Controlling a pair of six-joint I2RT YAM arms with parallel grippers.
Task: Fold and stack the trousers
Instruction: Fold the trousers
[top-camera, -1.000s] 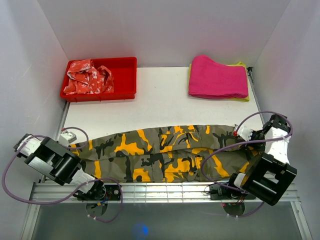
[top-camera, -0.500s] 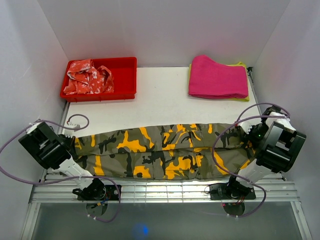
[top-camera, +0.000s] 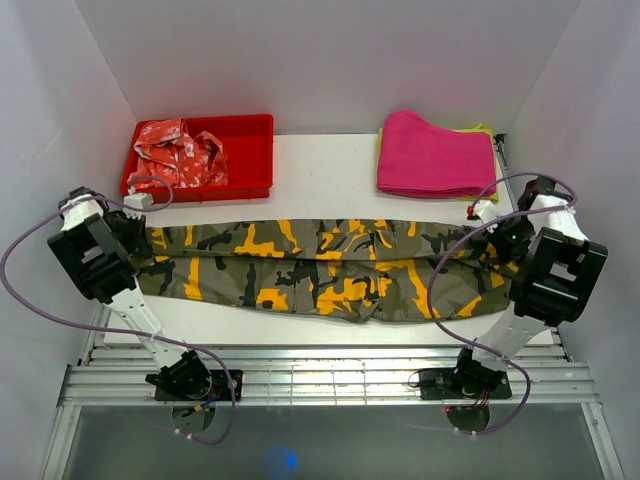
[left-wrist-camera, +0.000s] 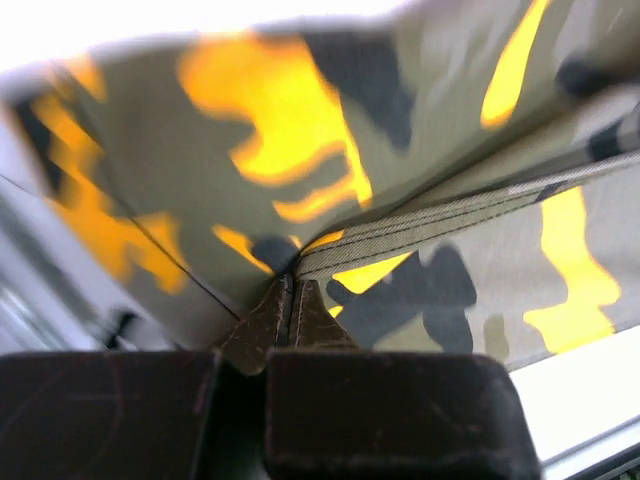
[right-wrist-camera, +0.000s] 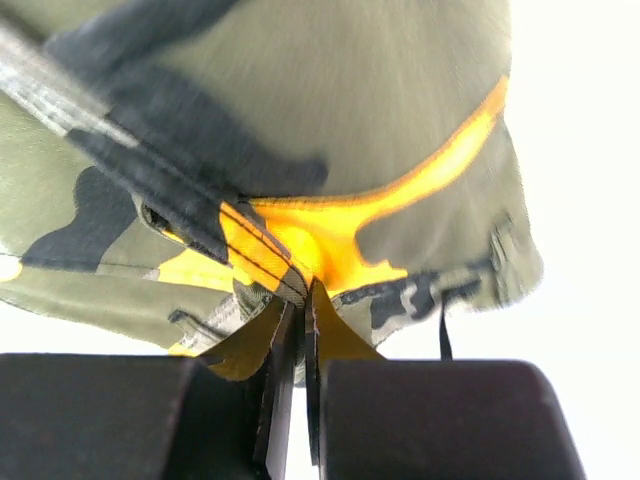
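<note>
The trousers (top-camera: 320, 270) lie in one long strip across the middle of the top view, on the white table (top-camera: 330, 205). They reach from the left side almost to the right side.

The left gripper (top-camera: 137, 238) holds the left end of the strip. In the left wrist view its two fingers are squeezed together, with a seam of the cloth caught between them. The right gripper (top-camera: 498, 240) holds the other end. In the right wrist view its fingers are squeezed together too, on a yellow bit of the edge.

I think each arm holds one end so that the cloth is pulled long and smooth. Smooth cloth is easier to fold neatly. The trousers look folded once along their length, but I cannot be sure.

The red tray (top-camera: 255, 150) in the upper left holds a red-and-white cloth (top-camera: 175, 155). A pink cloth (top-camera: 435, 155) sits folded in the upper right. Both are close behind the trousers, with only a narrow strip of table between.
</note>
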